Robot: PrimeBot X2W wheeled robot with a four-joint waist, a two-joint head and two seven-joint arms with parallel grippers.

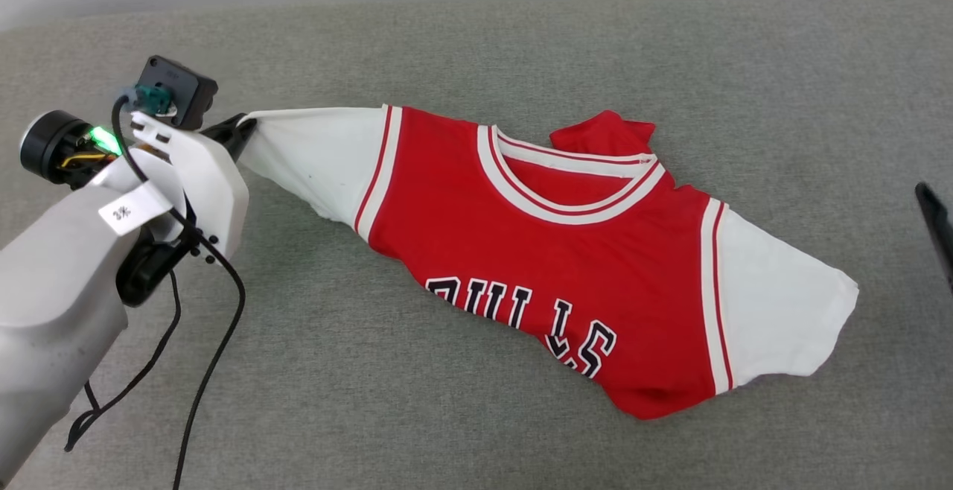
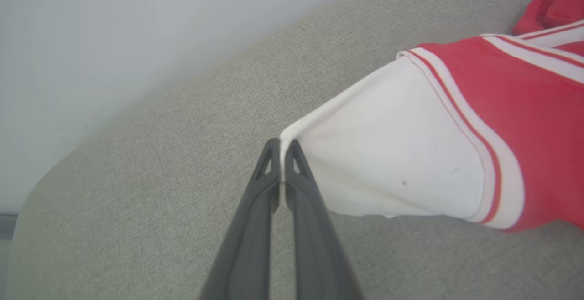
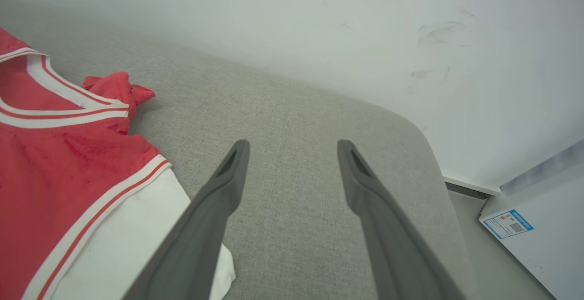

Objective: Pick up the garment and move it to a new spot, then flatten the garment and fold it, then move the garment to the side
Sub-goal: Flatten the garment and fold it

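Matt knit garment [image 1: 566, 252] on coarse woven cushion [image 1: 476, 51].

Across the chest of the red garment [image 1: 566, 244] run black letters [image 1: 514, 305] outlined in white. I read "ULLS"; the letter before them is half swallowed by a fold, so I cannot be sure of it. Just under the last letters sits a scrap of another black, white-outlined character [image 1: 560, 350], cut off by the fold and unreadable. A white tag [image 1: 123, 212] on my left forearm bears small dark marks, something like "3%", too blurred to be sure. In my right wrist view a blue-edged label [image 3: 506, 223] with a QR code sits on a white box [image 3: 547, 199]; its print is too small to read.
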